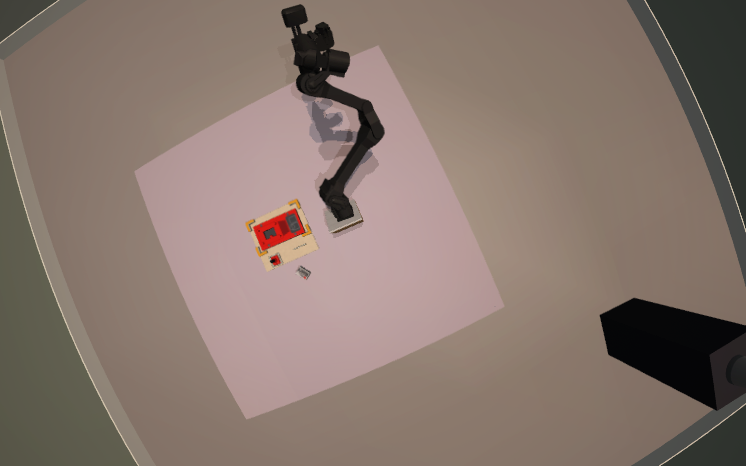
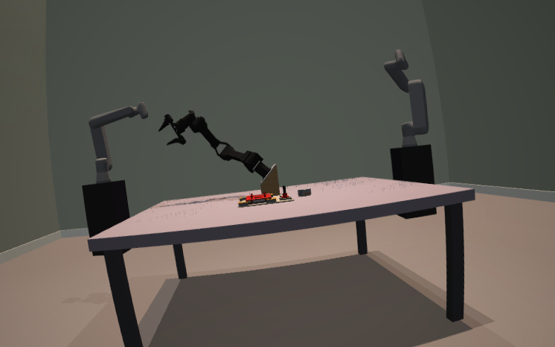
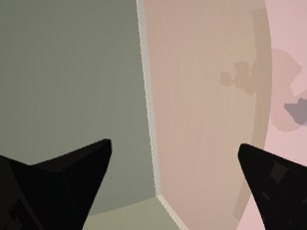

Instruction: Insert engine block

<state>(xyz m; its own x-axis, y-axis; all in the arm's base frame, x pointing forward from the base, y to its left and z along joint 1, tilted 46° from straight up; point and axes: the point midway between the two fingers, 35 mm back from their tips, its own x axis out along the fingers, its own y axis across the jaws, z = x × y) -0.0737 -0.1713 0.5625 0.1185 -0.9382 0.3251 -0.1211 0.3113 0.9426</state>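
Note:
A small grey block (image 1: 303,272) (image 2: 304,192), which looks like the engine block, lies on the pink table top just off the tan board (image 1: 289,253). Its slot side cannot be made out. The red car body (image 1: 260,240) (image 2: 258,198) sits on the board between orange corner pieces, with a dark square area and a darker red area in its top. The rib cannot be told at this size. My gripper (image 2: 163,137) (image 3: 177,149) is wide open and empty, high and far from the block and the car body, beyond the table's edge in the top view.
A small red piece with a black knob (image 1: 274,260) (image 2: 285,194) stands upright at the board's corner. My arm's wedge-shaped base (image 1: 346,226) (image 2: 272,183) stands close beside the board. Two grey arms on black pedestals (image 2: 106,206) (image 2: 413,172) stand beyond the table.

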